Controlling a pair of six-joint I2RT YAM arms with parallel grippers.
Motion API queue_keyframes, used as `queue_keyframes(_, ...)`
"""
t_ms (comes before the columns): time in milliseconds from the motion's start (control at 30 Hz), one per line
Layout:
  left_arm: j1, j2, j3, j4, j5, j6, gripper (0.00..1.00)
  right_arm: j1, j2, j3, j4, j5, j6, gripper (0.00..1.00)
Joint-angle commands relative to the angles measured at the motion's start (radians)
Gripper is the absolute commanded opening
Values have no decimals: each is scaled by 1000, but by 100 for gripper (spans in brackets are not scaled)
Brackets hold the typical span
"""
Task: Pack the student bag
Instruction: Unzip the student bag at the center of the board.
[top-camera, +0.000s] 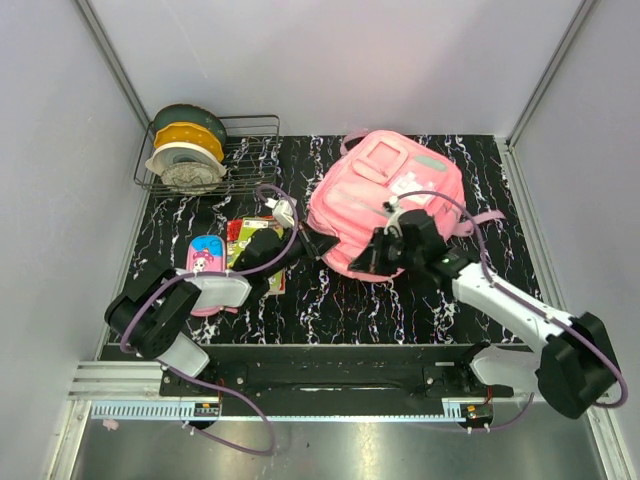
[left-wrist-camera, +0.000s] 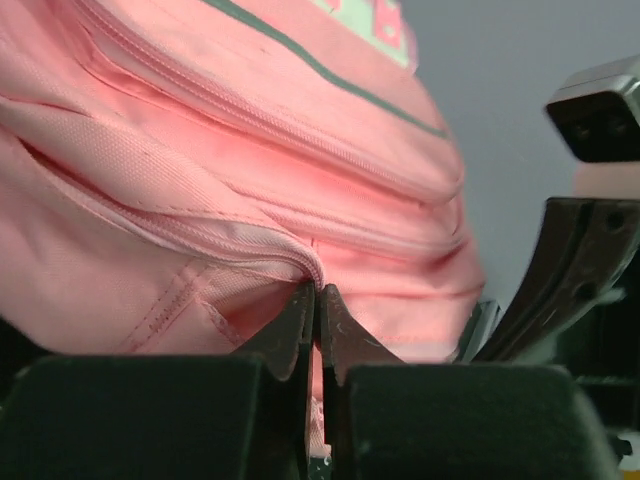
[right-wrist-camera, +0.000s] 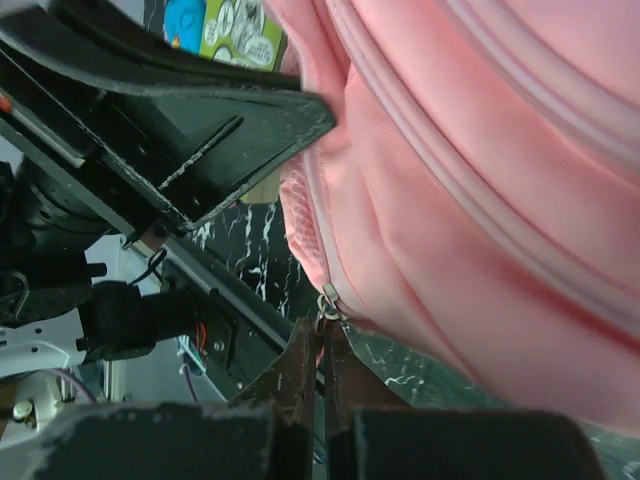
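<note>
Your bag (top-camera: 385, 195) sits upper right of centre on the counter (top-camera: 340, 300). The left pincer (left-wrist-camera: 316, 300) is clenched on its fabric by the zip, the right pincer (right-wrist-camera: 322, 338) on the zip pull (right-wrist-camera: 328, 300). Drag crookedly and that small tab may slip free.

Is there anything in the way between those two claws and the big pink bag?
Nothing visible. Both claws are right on the bag: the left claw is pinched shut on its fabric, and the right claw is shut on a zip pull at the bag's edge.
</note>
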Motion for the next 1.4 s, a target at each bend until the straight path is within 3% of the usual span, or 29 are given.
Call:
queue_keyframes(0, -54, -9, 38, 162, 60, -39, 0, 129, 52, 20, 275, -40, 118, 0)
queue_keyframes(267, -82, -18, 73, 117, 63, -21, 0, 102, -29, 123, -50, 187, -61, 0)
queue_keyframes(400, -143, -3, 136, 68, 37, 14, 0, 85, 38, 170, 8, 31, -32, 0)
queue_keyframes(467, -154, 6, 139, 106, 44, -15, 0, 100, 63, 176, 5, 33, -26, 0)
queue_keyframes(500, -154, 5, 127, 119, 47, -24, 4, 100, 52, 151, 11, 67, -25, 0)
queue_keyframes(567, -151, -12, 110, 85, 29, -9, 28, 94, 23, 121, -3, 137, -25, 0)
queue_keyframes(633, -151, -44, 96, 39, 11, 13, 37, 83, -15, 77, -21, 219, -23, 0)
queue_keyframes(700, -149, -79, 82, -10, -3, 42, 57, 63, -20, 45, -32, 249, -18, 0)
queue_keyframes(800, -145, -113, 90, -122, -23, 97, 67, 60, 3, -1, -3, 273, -12, 0)
queue_keyframes(933, -143, -188, 76, -243, -45, 178, 73, 57, 51, -55, 84, 256, 24, 1)
queue_keyframes(1000, -143, -211, 55, -289, -43, 191, 74, 56, 78, -75, 133, 219, 35, 11)
queue_keyframes(1100, -145, -245, 32, -335, -34, 209, 75, 56, 89, -97, 172, 170, 51, 43)
queue_keyframes(1200, -148, -260, 21, -380, 3, 232, 75, 56, 37, -124, 167, 187, 72, 60)
queue_keyframes(1367, -174, -274, 15, -459, 6, 281, 75, 56, -115, -179, 58, 291, 175, 72)
